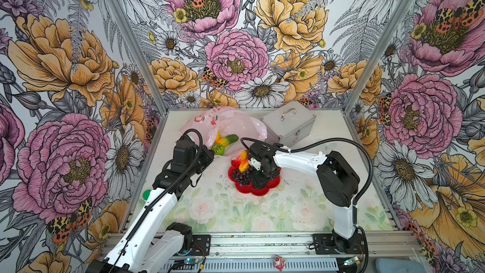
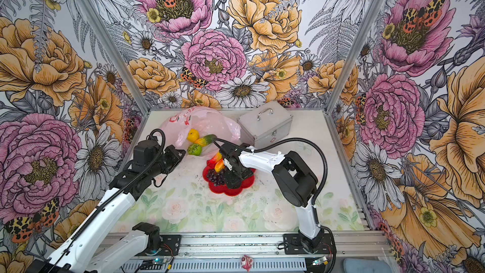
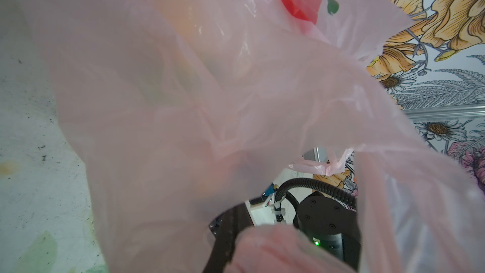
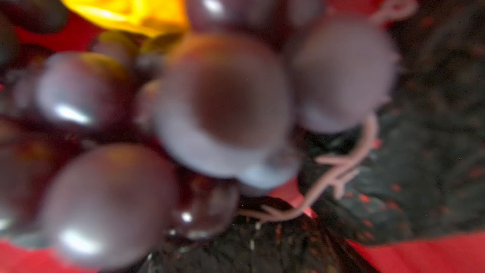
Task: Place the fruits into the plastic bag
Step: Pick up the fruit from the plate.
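Observation:
The pale-pink plastic bag (image 1: 236,123) (image 2: 210,119) lies at the back of the table, its mouth toward me. A yellow lemon (image 1: 217,135), a green-orange long fruit (image 1: 227,139) and a green lime (image 1: 218,149) sit in that mouth. My left gripper (image 1: 211,153) is shut on the bag's edge; bag film (image 3: 183,101) fills the left wrist view. Two red-yellow mangoes (image 1: 243,161) and purple grapes (image 1: 240,175) (image 4: 223,101) lie in the red dish (image 1: 252,191), beside a dark avocado (image 4: 420,127). My right gripper (image 1: 256,179) points down into the dish, its fingers hidden.
A silver metal case (image 1: 288,124) with a handle stands at the back right, close to the bag. A small pink object (image 1: 278,262) lies on the front rail. Flowered walls close in the back and both sides.

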Tool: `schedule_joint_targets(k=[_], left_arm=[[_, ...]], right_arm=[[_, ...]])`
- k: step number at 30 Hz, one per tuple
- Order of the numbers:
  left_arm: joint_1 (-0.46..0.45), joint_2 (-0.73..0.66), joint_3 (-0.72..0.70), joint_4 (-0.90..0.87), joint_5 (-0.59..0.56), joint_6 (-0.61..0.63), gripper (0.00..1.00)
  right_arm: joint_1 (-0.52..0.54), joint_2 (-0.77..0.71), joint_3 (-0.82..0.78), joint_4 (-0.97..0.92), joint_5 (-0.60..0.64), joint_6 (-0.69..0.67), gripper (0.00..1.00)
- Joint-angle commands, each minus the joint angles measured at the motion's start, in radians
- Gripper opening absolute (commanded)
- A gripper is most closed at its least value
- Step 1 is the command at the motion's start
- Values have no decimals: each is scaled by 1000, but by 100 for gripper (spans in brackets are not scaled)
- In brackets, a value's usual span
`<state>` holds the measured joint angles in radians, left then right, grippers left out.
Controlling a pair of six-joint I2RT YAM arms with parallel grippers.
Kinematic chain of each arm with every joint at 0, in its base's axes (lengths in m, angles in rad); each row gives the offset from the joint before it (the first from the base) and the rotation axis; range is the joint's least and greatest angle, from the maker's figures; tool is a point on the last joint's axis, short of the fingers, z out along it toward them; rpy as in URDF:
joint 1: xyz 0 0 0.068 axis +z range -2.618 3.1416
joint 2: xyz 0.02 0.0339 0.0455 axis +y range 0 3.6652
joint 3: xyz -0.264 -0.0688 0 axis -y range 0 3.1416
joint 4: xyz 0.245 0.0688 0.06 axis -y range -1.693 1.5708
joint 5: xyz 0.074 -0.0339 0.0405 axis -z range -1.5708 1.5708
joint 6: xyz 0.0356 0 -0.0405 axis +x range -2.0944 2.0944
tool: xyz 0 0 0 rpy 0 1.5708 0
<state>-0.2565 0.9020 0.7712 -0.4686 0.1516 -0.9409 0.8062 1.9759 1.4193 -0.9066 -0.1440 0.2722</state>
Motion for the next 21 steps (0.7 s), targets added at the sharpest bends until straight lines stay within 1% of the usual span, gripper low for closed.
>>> schedule_joint_targets(k=[1,5,7,9,13,17,18,21], left_arm=[[11,-6,2,19,11,-8,0],[12,-2,2,18,9,-9,0],[12,-2,0,19,8,-9,0],[11,-2,-1,20,8,-8,0],[12,-6,-2,19,8,-8,0],[16,-8,2,20,12,-4,0],[17,-8,2,20,15,-4,0],[21,-9,3,20,20,-1,0]], right_arm=[[7,5,26,5,20,9,81],[7,-24,18,5,24,19,73],[6,-38,16,5,23,18,61],[4,-50,15,4,19,22,57],[2,-105,-1,2,7,39,57],[-7,-190,-25,1,-41,79,57],[-41,-213,-25,2,-55,92,57],[-63,-257,-1,3,-91,132,57]])
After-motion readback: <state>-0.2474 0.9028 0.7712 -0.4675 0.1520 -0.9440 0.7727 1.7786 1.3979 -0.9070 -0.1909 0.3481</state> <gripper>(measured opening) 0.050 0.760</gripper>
